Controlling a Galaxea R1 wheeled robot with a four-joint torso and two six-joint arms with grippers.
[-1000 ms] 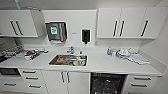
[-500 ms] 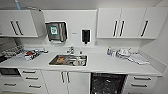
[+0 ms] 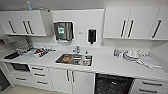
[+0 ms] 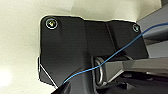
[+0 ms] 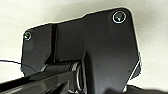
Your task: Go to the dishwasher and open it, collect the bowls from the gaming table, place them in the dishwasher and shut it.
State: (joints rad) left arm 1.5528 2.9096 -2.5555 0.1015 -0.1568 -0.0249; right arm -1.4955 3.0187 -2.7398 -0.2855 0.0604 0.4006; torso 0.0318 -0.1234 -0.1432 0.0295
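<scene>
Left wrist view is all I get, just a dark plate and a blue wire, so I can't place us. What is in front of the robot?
Observer: In the head view, a white kitchen counter with a sink set in it.
Operator: Is the dishwasher there?
Observer: Yes, the dishwasher sits under the counter, to the right of the sink. Its front shows dark, with what looks like racks.
Operator: Any dishes about?
Observer: A stack of plates stands on the counter above the dishwasher, and there are some dishes in the sink.
</scene>
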